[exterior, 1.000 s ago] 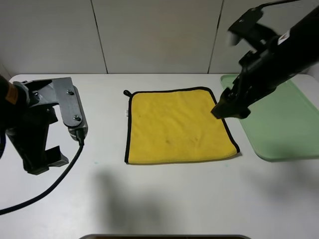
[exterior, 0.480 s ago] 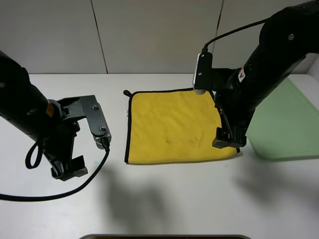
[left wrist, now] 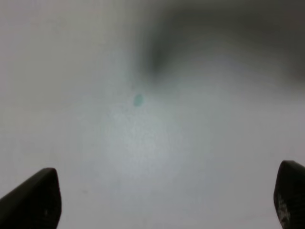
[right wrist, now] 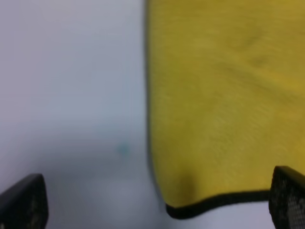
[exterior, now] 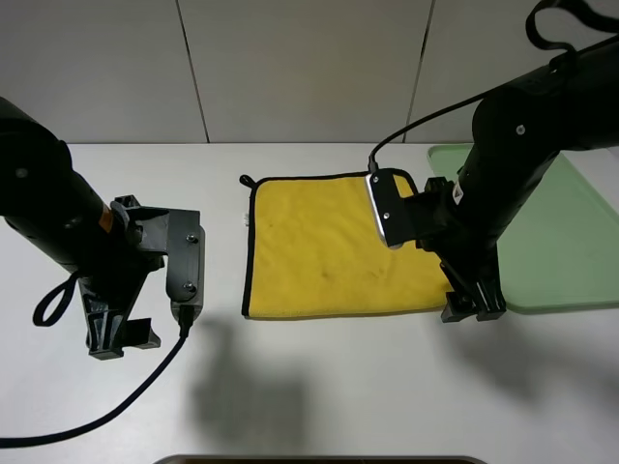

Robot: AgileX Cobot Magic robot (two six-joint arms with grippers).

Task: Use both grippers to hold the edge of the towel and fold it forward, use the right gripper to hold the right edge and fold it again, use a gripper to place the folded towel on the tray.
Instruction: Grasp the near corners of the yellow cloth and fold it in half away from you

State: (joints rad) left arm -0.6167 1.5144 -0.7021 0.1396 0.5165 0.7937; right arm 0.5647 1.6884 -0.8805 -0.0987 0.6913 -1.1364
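The yellow towel lies flat and unfolded on the white table, its black corner loop at the back left. My right gripper is open and hangs low just off the towel's front right corner. In the right wrist view the towel and its black-edged corner sit between my wide-apart fingertips. My left gripper is open over bare table, well left of the towel. The left wrist view shows only table between its fingertips. The pale green tray lies at the far right.
A black cable trails from the left arm across the table's front left. The tray's near rim sits close to the right gripper. A small teal spot marks the table under the left gripper.
My right gripper has come down from above the towel's right edge to its front right corner. My left arm has swung in and lowered, still left of the towel.
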